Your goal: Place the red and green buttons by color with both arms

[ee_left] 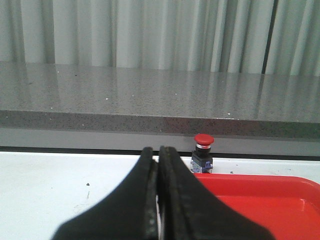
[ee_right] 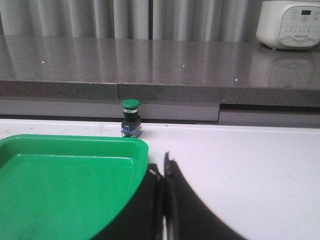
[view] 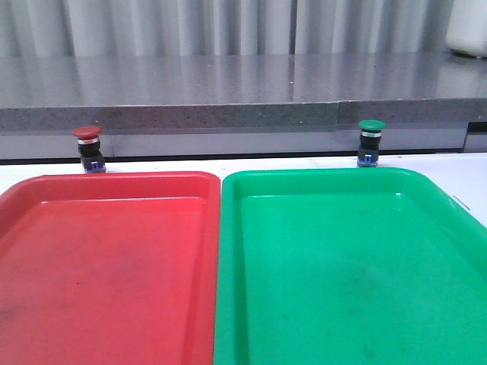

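Trays [view: 217, 228] cropped by frame edges

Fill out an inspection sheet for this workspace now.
Surface: white table, faint specks.
Job's things: red button upright on the table behind the red tray; green button upright behind the green tray. Both trays hold nothing.
Clutter: nothing seen.
Grippers: left claw shut, holding nothing; right claw shut, holding nothing; both short of the buttons.
Cables: nothing seen.
Surroundings: grey counter, pale curtain, white appliance on the counter.
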